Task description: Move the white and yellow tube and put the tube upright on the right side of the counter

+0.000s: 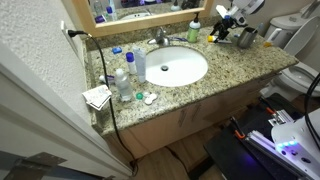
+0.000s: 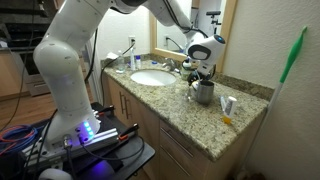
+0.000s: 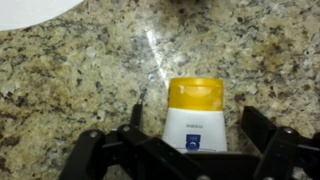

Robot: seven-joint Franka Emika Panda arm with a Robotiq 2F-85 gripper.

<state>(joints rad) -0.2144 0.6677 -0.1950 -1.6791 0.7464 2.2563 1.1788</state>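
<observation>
Spanning most of an exterior view, your white arm (image 2: 70,60) arcs over the speckled granite bench (image 2: 205,128) and ends past the white oval sink (image 2: 152,77). In both exterior views the claw (image 2: 200,72) hangs close above the bench. It is on the side of the sink away from the cluster of clear bottles (image 1: 125,75), with the faucet (image 1: 160,37) behind the sink at the wall. A grey cup (image 2: 205,93) stands just beside the claw, farther from the sink than the green bottle (image 1: 193,30).

In the wrist view the claw (image 3: 192,128) straddles the white and yellow tube (image 3: 195,115). Its dark fingers (image 3: 95,150) sit on either side of the white body, and the yellow cap points along the granite toward the top of the view. A pale curved edge, apparently the sink rim, shows in the upper corner, so the tube is near the sink but off its rim. Narrow slivers of granite show between the tube and each finger, yet the lower part of the tube is hidden behind the claw's frame. The claw is open, not clamped on the tube. You cannot tell whether the cap touches the bench.
</observation>
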